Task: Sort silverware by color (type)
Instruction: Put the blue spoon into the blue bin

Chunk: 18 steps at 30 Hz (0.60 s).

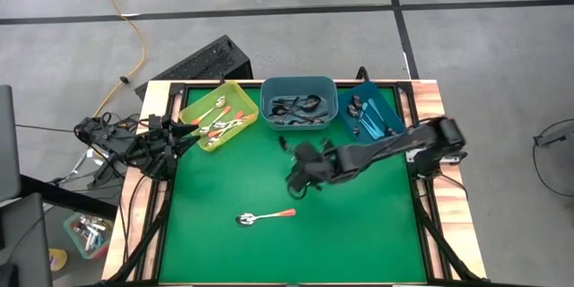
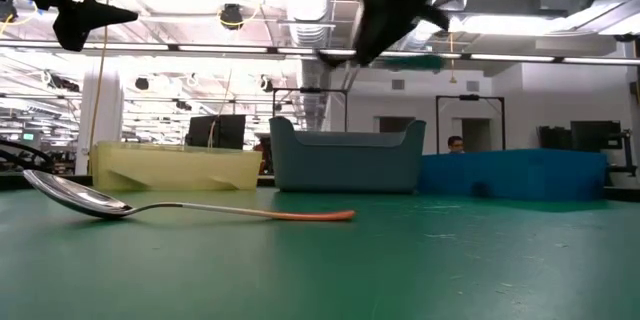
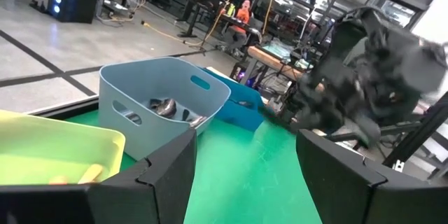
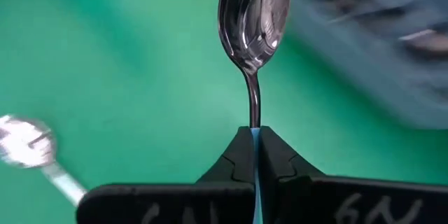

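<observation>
Right end effector [image 4: 253, 134] clamped on a teal-handled metal spoon [image 4: 253, 21].
It hangs above the green surface [image 1: 359, 224], near the grey-blue plastic bin [image 1: 299, 85]; left end effector [image 3: 245, 175] apart, beside the yellow bin [image 1: 193, 108].

Mirror-polished metal spoon bowl with slim light-blue handle [image 4: 254, 21]: glossy, reflective, pinched between matt black plastic fingers of right gripper [image 4: 254, 155]. Orange-handled metal spoon [image 1: 265, 217]: shiny bowl, smooth handle. Green table cover [image 1: 359, 233]: matt, faintly scuffed. 3 plastic bins, yellow [image 1: 195, 108], grey-blue [image 1: 298, 85], blue [image 1: 391, 108]: smooth, dull sheen. Wooden table edge [image 1: 429, 99]: visible grain.
</observation>
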Motion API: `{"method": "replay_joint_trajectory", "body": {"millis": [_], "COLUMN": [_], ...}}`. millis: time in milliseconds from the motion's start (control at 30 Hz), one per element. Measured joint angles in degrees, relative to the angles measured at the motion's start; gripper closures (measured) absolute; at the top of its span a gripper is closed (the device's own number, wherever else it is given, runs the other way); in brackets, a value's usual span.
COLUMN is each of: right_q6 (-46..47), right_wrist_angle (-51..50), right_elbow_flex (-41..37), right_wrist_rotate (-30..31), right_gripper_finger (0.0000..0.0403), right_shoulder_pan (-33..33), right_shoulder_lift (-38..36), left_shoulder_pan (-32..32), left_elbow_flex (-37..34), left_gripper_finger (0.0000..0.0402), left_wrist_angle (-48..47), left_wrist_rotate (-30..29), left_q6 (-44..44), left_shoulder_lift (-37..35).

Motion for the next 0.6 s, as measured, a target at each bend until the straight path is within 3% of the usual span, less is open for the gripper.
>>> {"method": "replay_joint_trajectory", "body": {"millis": [433,600], "right_q6": [-0.01,0.01], "right_wrist_angle": [-26.71,-27.30], "right_elbow_flex": [-0.07,-7.25], "right_wrist_rotate": [12.06,14.17], "right_gripper_finger": [0.0396,0.0396], "right_shoulder_pan": [-6.39,-10.48], "right_shoulder_lift": [-19.20,-27.34], "left_shoulder_pan": [0.00,-0.02], "left_elbow_flex": [0.04,0.04], "left_gripper_finger": [0.0173,0.0173], "left_wrist_angle": [0.09,0.11], "left_wrist_rotate": [-1.75,-1.89], "left_q6": [-1.79,-4.34], "left_shoulder_lift": [0.00,-0.02]}}
